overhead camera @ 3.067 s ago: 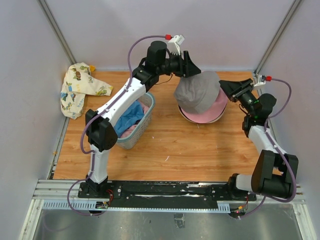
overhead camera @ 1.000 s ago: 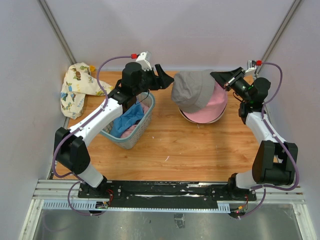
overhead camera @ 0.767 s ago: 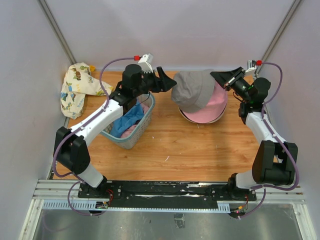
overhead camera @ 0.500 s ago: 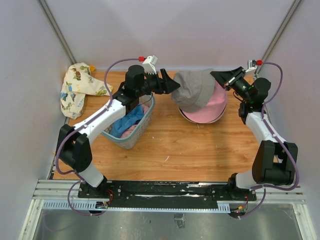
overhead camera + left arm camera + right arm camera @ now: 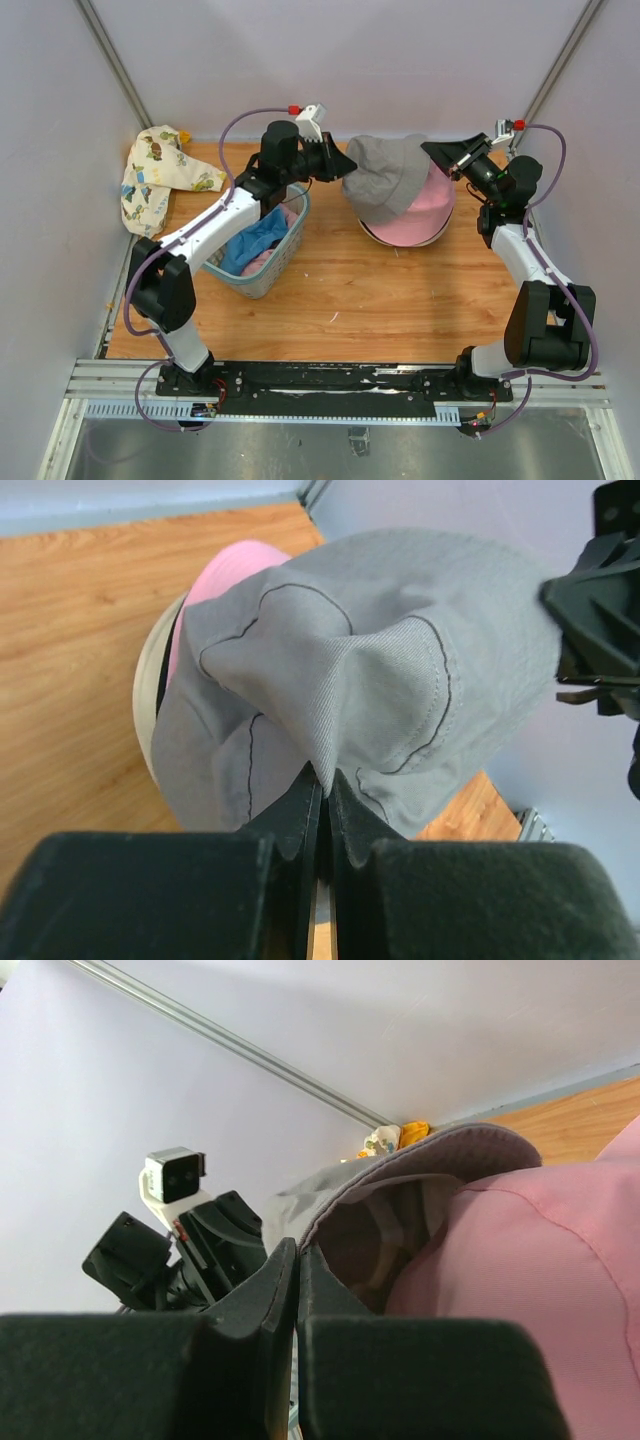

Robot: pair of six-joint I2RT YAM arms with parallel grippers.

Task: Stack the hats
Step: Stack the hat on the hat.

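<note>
Fingertips of the left gripper [image 5: 322, 780] vanish into a fold of the grey hat [image 5: 400, 650], so we cannot see how deep the bite goes. The jaws are pressed together on that pinch of cloth. We see the right gripper [image 5: 298, 1252] likewise clamped tight on the hat's brim edge, its tips buried in fabric.

Under the grey hat, the pink hat [image 5: 432, 212] shows only its 3 to 6 o'clock side. Below that we make out just a cream rim [image 5: 148, 695], too little to tell what it belongs to. The stack sits at 1 o'clock on the table [image 5: 340, 290].

Our left arm stretches long from 7 o'clock over the basket [image 5: 285, 262], covering part of it. We find the blue and pink cloth [image 5: 262, 232] inside too crumpled to name. Our right arm rises folded from 5 o'clock, its wrist reaching the hat from 3 o'clock. At 10 o'clock a printed cloth [image 5: 160, 178] lies bunched.
</note>
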